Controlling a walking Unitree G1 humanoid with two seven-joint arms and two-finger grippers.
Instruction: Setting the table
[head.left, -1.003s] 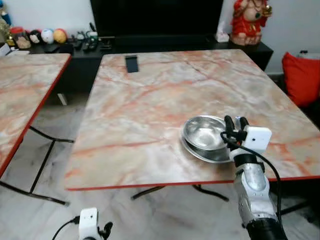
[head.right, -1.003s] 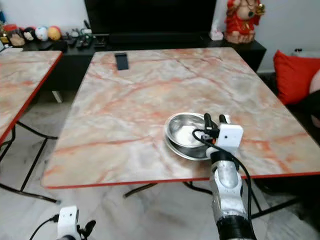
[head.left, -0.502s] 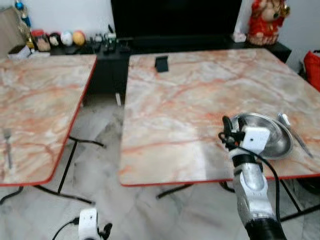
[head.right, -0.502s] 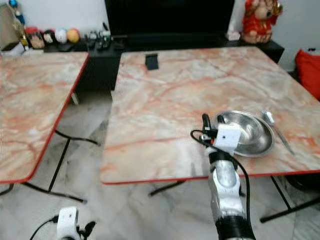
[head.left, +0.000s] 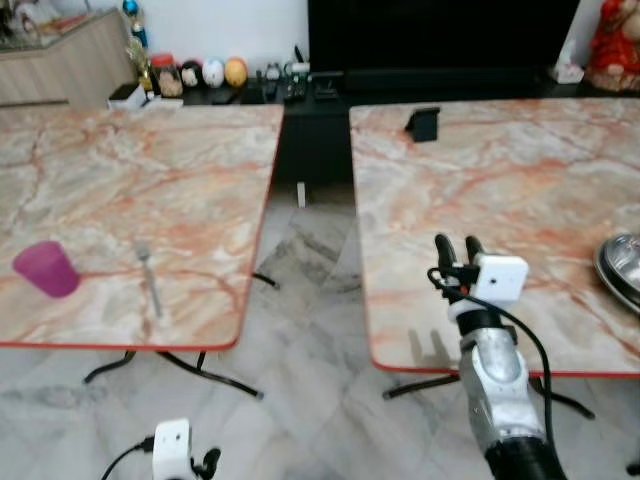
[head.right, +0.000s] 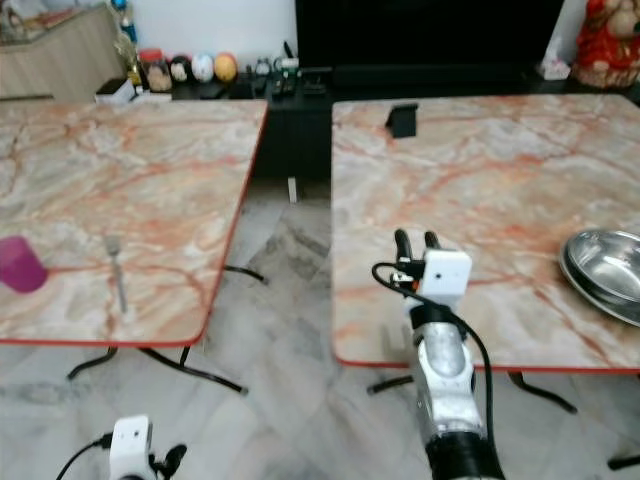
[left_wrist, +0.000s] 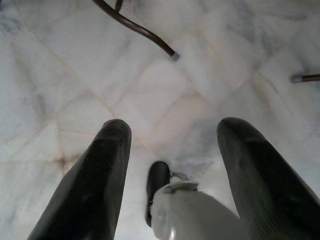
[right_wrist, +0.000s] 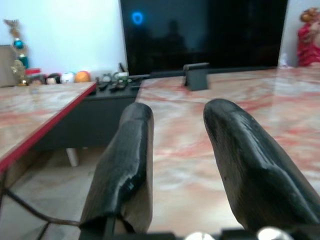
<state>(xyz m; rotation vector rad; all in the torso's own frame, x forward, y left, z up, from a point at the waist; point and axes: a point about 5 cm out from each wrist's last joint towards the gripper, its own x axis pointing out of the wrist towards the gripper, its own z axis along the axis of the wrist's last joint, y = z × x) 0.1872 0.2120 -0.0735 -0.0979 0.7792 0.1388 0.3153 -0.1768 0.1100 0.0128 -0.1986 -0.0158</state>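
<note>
With my right end effector (head.left: 452, 246) released and empty over the near tabletop (head.left: 520, 190), I'd judge the fork (head.left: 148, 278) and purple cup (head.left: 46, 268), well off to its left, need a square, unhurried approach.

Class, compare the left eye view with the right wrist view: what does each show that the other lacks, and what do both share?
Left eye view alone: the purple cup and fork on the left table, plus the steel bowl at the right edge. Right wrist view alone: a blue light on the dark screen. Both: the open right gripper, the black stand on the right table.
</note>
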